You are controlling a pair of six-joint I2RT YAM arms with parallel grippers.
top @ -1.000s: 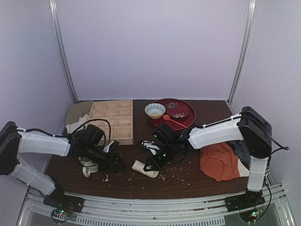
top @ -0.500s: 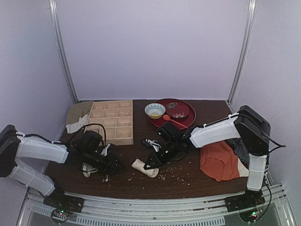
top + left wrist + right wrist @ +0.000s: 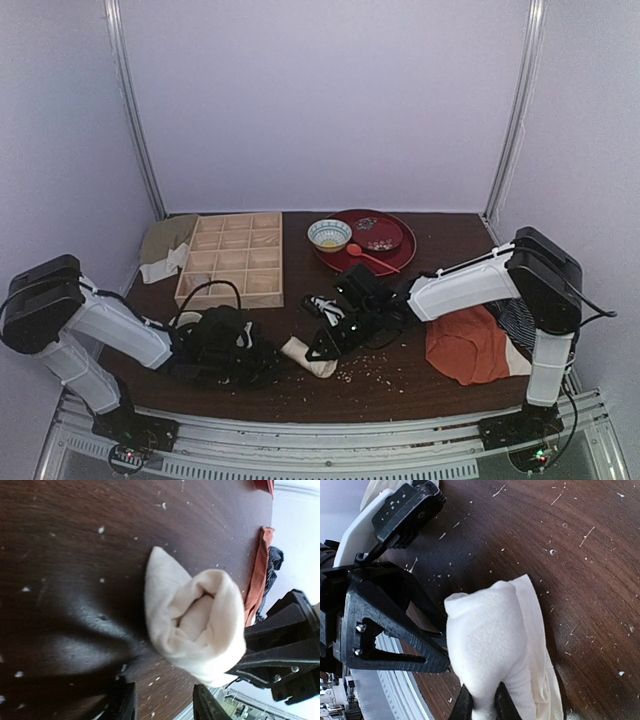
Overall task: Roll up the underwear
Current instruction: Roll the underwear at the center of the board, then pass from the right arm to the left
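Note:
The underwear [image 3: 303, 356] is a cream fabric roll lying near the table's front middle. In the left wrist view the underwear [image 3: 200, 625] shows its open rolled end. In the right wrist view the underwear [image 3: 490, 640] fills the centre. My right gripper [image 3: 320, 349] [image 3: 482, 706] is shut on the roll's right end, with the fabric pinched between its fingers. My left gripper [image 3: 262, 358] [image 3: 162, 702] is open and empty, low over the table just left of the roll, its jaws apart and not touching the fabric.
A wooden compartment box [image 3: 235, 258] stands at the back left with a beige cloth [image 3: 165, 240] beside it. A red tray [image 3: 396, 252] and a small bowl [image 3: 329, 234] are at the back. An orange-red garment [image 3: 468, 342] and dark striped cloth [image 3: 515, 320] lie at the right. Crumbs dot the table.
My left arm has swung right and down along the front edge, bringing its gripper close to the roll. My right gripper has kept hold of the roll, almost still.

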